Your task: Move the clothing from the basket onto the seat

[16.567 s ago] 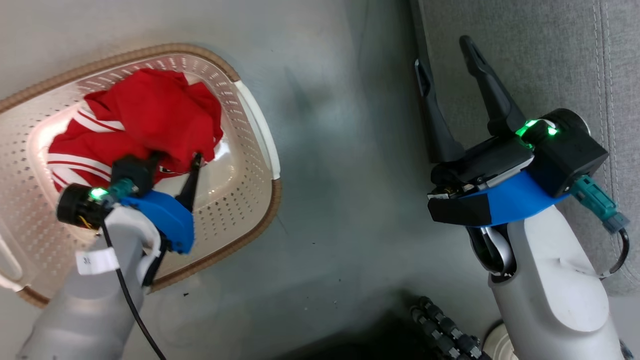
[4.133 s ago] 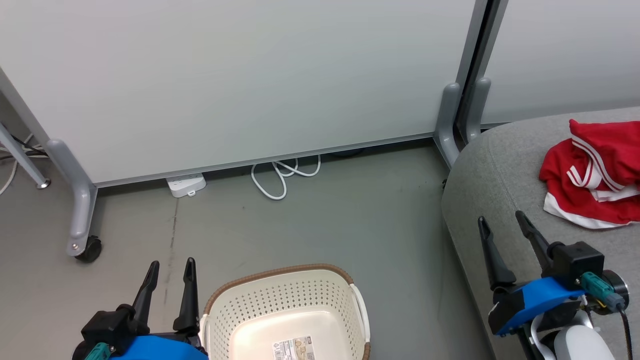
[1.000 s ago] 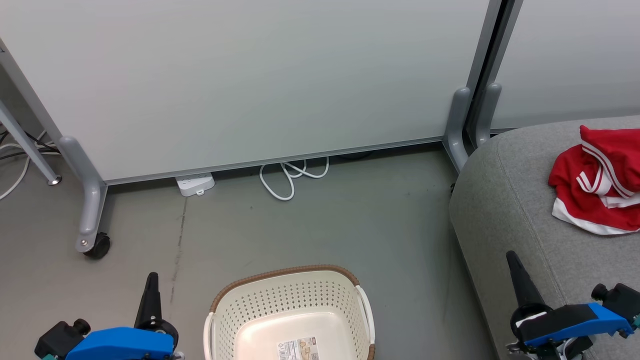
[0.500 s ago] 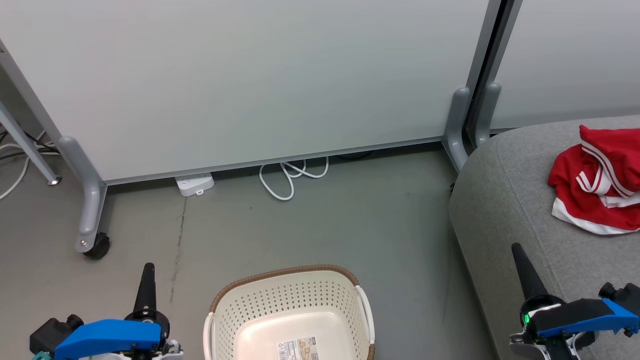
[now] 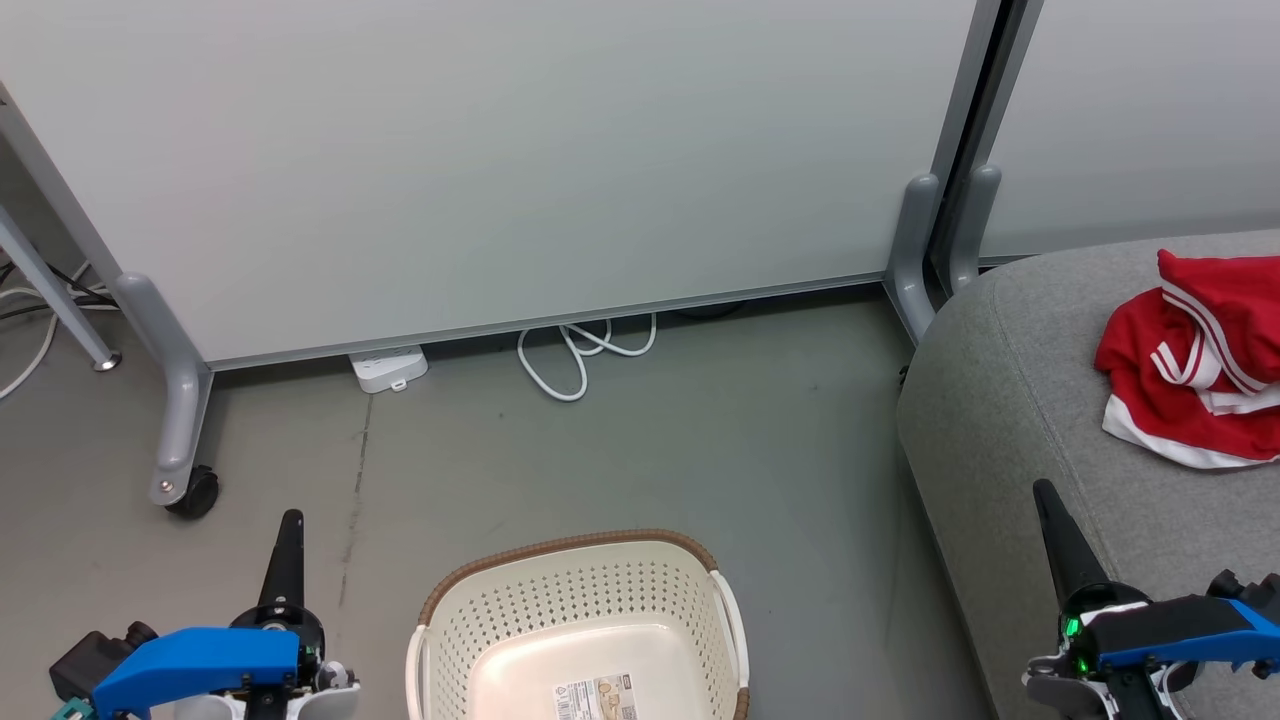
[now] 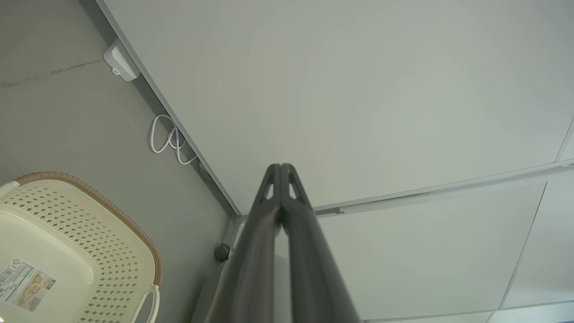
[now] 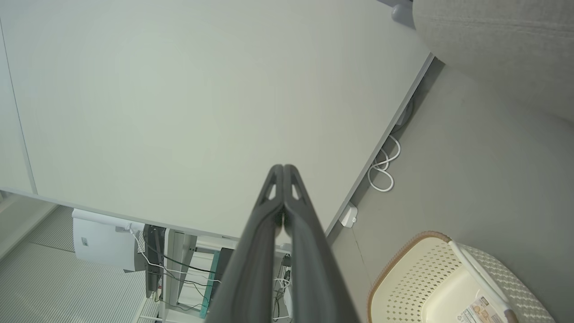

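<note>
Red clothing (image 5: 1190, 360) lies bunched on the grey seat (image 5: 1010, 420), ahead and to the right of the R claw (image 5: 1046, 492) and well apart from it. White stripes and a white hem band show, but whether the heap is one garment or two I can't tell. R claw fingers are pressed together w/ nothing btwn them, and it hovers over the seat's rounded near edge. L claw (image 5: 291, 520) is likewise closed tight on nothing, over bare floor (image 5: 640, 450).

Cream basket (image 5: 570, 543) sits btwn the two claws, just right of the L claw and well left of the R one, its brown rim apart from both. Its pale bottom shows w/ a printed label (image 5: 598, 696). Open floor runs ahead of the L claw up to the white partition (image 5: 500, 150). A strip of floor separates basket from seat edge.

Ahead of the L claw are a castor (image 5: 190, 495) on the partition foot, a power strip (image 5: 388, 367) and a looped white cable (image 5: 580, 355) at the partition's base. Grey posts (image 5: 915, 250) stand ahead-left of the R claw, beside the seat corner.

L wrist view puts the basket lower left of the closed fingers, w/ cable and strip beyond. R wrist view adds, past the partition's end, a desk frame (image 7: 179, 251) w/ cables and a white unit (image 7: 101, 240). It has the seat upper right and the basket lower right.
</note>
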{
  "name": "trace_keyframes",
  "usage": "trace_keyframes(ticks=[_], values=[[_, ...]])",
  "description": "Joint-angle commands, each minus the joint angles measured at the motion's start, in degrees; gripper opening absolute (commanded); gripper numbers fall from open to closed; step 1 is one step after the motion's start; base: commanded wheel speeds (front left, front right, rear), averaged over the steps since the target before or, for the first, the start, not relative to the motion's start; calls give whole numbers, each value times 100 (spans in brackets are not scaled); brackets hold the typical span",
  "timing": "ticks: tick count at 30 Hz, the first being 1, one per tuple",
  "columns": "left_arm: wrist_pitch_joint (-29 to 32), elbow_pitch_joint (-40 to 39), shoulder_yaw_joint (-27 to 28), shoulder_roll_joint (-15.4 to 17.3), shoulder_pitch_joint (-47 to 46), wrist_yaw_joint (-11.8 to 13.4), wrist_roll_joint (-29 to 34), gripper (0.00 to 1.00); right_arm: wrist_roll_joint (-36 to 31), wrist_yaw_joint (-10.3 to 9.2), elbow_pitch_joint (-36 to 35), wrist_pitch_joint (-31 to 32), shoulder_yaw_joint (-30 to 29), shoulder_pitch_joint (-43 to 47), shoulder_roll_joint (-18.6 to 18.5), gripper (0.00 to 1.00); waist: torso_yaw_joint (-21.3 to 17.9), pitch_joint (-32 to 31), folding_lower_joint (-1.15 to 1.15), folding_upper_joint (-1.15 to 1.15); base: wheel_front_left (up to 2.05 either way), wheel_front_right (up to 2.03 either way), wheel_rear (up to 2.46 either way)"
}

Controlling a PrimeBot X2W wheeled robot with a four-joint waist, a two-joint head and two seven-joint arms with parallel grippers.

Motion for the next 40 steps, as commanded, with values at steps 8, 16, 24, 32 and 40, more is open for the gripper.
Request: trace_keyframes(ticks=[8,16,24,32,40], values=[[132,-97,83,-7,-168,-14,-406,0,488,4,-59,61,-49,-142,-24,0,-4,1,0,0,0,0,0],[209,-126,132,-22,-191,-15,-684,0,823,4,-64,117,-75,-153,-24,0,-7,2,0,0,0,0,0],[302,-161,180,-37,-232,-16,-982,0,1183,4,-69,154,-104,-162,-25,0,-11,2,0,0,0,0,0],[391,-194,215,-47,-268,-17,-1268,0,1520,4,-71,188,-135,-180,-26,0,-14,3,0,0,0,0,0],[462,-224,253,-61,-294,-18,-1540,0,1840,4,-76,226,-159,-202,-27,0,-18,4,0,0,0,0,0]])
